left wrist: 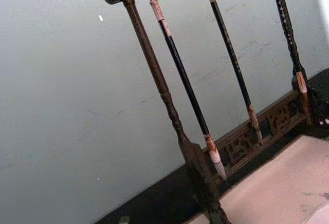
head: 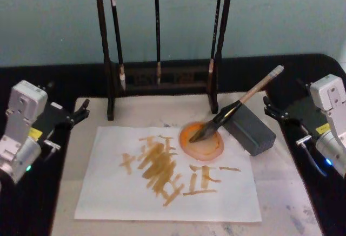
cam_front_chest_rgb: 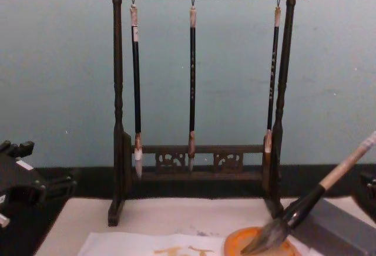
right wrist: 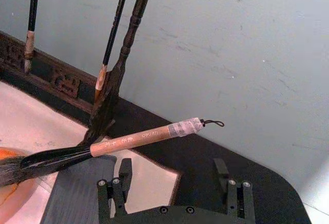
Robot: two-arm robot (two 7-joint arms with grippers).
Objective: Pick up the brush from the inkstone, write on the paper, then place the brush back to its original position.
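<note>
Tan-shafted brush (head: 238,109) leans bristles-down in inkstone (head: 184,139), shaft toward empty, open right tool (right wrist: 172,168); left tool (head: 81,111) parked.

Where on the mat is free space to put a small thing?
Free: the mat right of the paper, below the grey block; also the strip between rack and paper. Crowded: around the inkstone, where the brush leans. Left tool and right tool sit beside the mat.

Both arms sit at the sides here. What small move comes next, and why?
Probably the right gripper, jaws open, should advance toward the brush, whose tan shaft leans on the grey block nearest that side, bristles in the inkstone. The left gripper is parked at far left.
</note>
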